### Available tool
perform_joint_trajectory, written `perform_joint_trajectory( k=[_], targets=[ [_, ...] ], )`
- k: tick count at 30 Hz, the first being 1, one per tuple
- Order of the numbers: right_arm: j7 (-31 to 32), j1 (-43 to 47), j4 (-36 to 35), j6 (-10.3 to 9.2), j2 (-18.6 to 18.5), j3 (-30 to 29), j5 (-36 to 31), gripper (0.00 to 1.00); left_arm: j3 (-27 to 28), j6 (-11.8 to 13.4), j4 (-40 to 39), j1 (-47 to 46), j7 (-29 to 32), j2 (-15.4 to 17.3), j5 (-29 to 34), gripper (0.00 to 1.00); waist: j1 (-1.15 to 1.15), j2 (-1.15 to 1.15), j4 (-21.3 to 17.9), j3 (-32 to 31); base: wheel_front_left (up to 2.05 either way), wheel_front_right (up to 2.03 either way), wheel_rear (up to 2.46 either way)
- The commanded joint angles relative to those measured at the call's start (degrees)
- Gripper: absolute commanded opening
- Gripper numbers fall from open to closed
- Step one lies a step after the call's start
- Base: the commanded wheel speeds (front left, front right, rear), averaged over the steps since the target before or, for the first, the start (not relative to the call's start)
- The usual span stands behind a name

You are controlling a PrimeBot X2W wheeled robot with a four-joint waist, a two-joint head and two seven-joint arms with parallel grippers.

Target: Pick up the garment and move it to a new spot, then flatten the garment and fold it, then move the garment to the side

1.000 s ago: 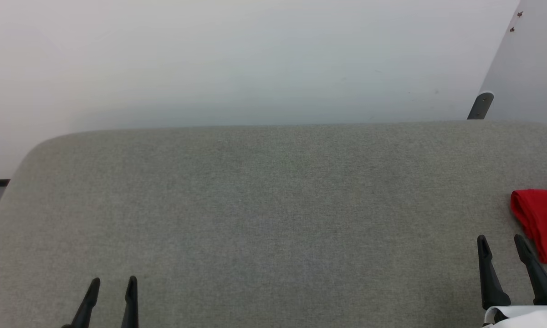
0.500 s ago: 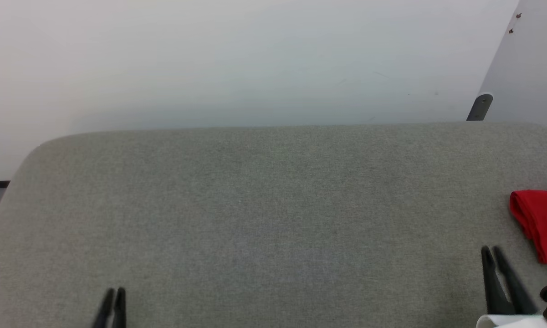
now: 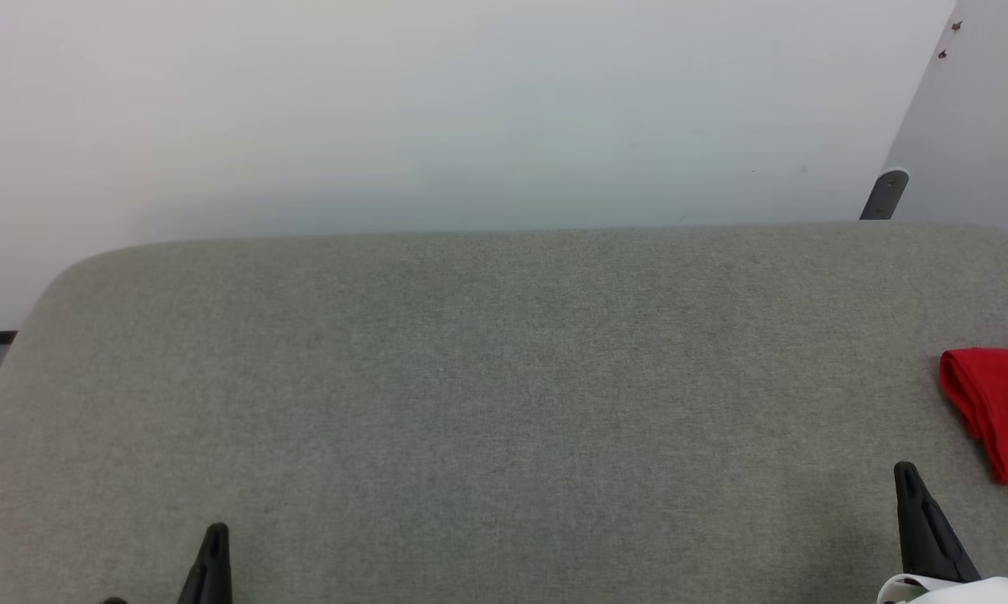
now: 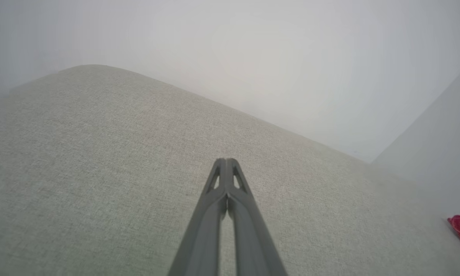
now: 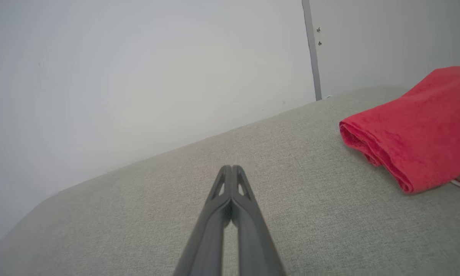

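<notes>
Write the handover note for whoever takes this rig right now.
Left tool: shut, empty, at the near left of the grey padded surface.
Right tool: shut, empty, at the near right, apart from the garment.
Garment: a folded red bundle lying at the surface's right side, partly cut off in the head view.
Done: folding and moving aside look finished.
Left: probably nothing; check that the fold is tidy.

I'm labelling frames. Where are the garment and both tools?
garment [image 5: 413,126], right wrist view, top of the folded red cloth
left tool [image 4: 226,161], left wrist view, shut fingertips
right tool [image 5: 231,168], right wrist view, shut fingertips
</notes>
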Motion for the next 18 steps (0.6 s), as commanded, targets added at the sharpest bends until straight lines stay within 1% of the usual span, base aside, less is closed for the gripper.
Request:
perform_joint_trajectory(
  k=[1,18],
  targets=[
    [0.41,-1.78,-0.51,-0.01,0.00,-0.49,2.19,0.00,0.34,0.02,-0.53,-1.63,0.40,0.24,-2.16,0.00,0.00,0.00,0.00,0.02,0.00,0.00,0.00],
    [3.84,-3.86,1.29,-0.01,0.75,-1.04,16.91,0.00,0.60,0.02,1.45,-5.19,4.43,-1.01,-16.25,0.00,0.00,0.00,-0.05,0.31,0.00,0.00,0.00]
  ],
)
